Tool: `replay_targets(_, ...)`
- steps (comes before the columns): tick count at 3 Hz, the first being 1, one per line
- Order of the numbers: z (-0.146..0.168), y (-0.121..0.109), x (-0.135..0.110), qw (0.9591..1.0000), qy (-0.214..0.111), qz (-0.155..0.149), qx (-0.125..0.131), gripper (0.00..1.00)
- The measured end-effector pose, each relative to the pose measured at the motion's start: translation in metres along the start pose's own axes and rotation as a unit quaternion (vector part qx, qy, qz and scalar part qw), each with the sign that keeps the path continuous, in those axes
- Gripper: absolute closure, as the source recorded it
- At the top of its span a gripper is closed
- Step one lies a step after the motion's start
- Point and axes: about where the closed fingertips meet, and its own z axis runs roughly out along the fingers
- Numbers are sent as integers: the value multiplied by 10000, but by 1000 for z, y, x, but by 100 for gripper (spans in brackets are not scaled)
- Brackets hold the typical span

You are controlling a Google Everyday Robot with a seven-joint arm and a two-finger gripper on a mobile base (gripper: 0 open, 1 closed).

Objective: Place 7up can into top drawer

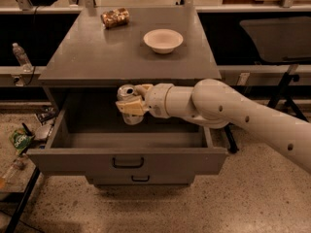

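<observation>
The top drawer (127,162) of the grey cabinet stands pulled wide open, its inside bare, a dark handle on its front. My gripper (132,106) comes in from the right on a white arm and hangs over the open drawer, just below the front edge of the cabinet top. It is shut on the 7up can (128,99). The can's silver top shows above the tan fingers (131,107) and its pale body shows below them. The can is held upright, clear of the drawer floor.
On the cabinet top (92,57) stand a white bowl (163,40) and, at the back, a brown patterned can (115,18) on its side. A narrower drawer front (140,179) sits below. A plastic bottle (20,56) and litter (20,141) lie at the left. A dark table stands right.
</observation>
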Motion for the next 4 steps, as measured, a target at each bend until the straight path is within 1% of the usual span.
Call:
replay_targets(1, 11, 10, 23, 9997, -45, 176, -164, 100)
replay_targets(2, 27, 19, 54, 9982, -54, 352, -485, 100)
replay_targets(3, 37, 23, 76, 9973, -54, 295, -671, 83)
replay_targets(4, 49, 23, 86, 9968, -117, 106, -785, 60)
